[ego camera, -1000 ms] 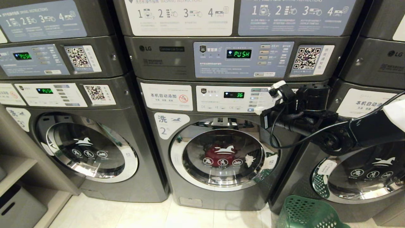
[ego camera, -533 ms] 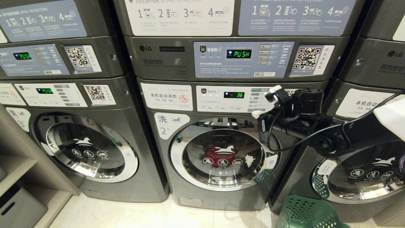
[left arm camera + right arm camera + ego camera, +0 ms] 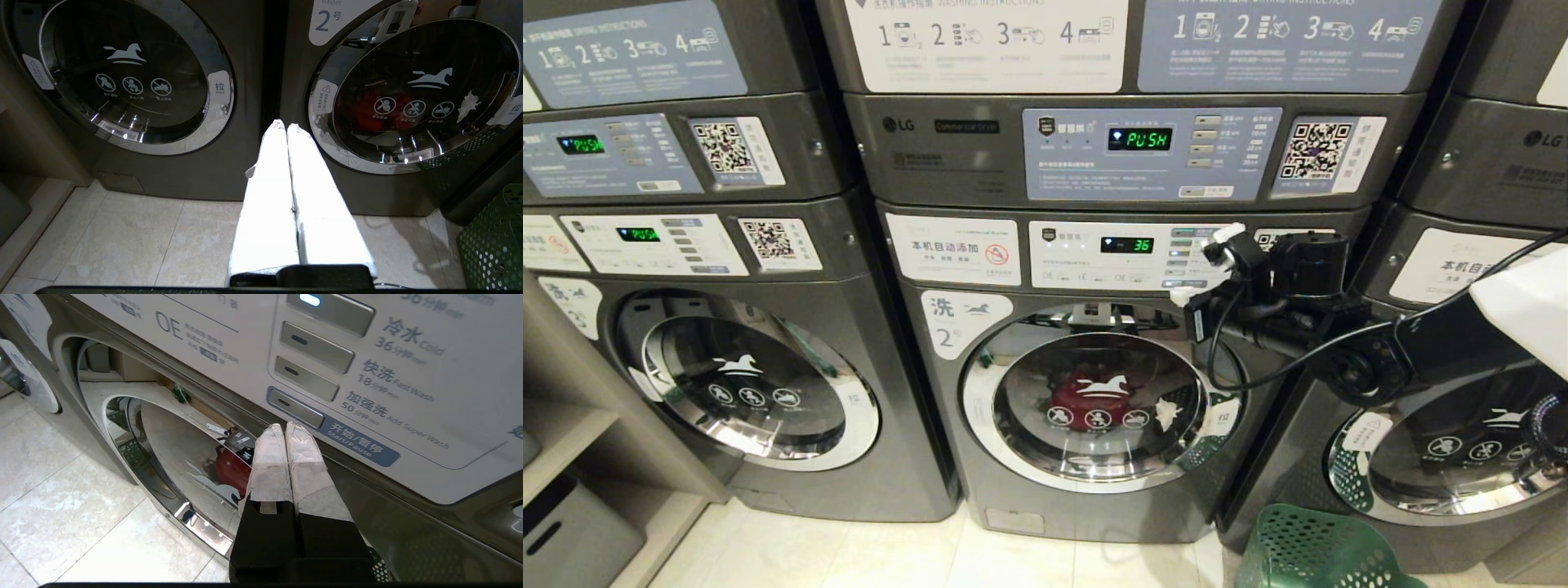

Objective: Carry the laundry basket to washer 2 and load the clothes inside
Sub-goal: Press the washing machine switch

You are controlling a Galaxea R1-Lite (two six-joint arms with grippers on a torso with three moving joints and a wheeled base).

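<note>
Washer 2 (image 3: 947,457) stands in the middle with its round glass door shut. A red garment (image 3: 1086,400) of the clothes lies behind the glass, and it shows in the right wrist view too as a red garment (image 3: 231,469). My right gripper (image 3: 1186,292) is shut and empty, held up at the washer's control panel. Its tips (image 3: 284,426) sit just below the start/pause button (image 3: 295,407). The green laundry basket (image 3: 1307,555) stands on the floor at the lower right. My left gripper (image 3: 285,124) is shut, empty and parked low, facing the gap between two washers.
A like washer (image 3: 760,384) stands on the left and another (image 3: 1445,441) on the right, behind my right arm. Dryers (image 3: 931,155) are stacked above. A shelf unit (image 3: 564,433) is at the far left. Pale floor tiles (image 3: 849,555) lie in front.
My right hand has shifted a little to the left and down along the control panel, gripper still shut. The washer, its door and the basket have not moved.
</note>
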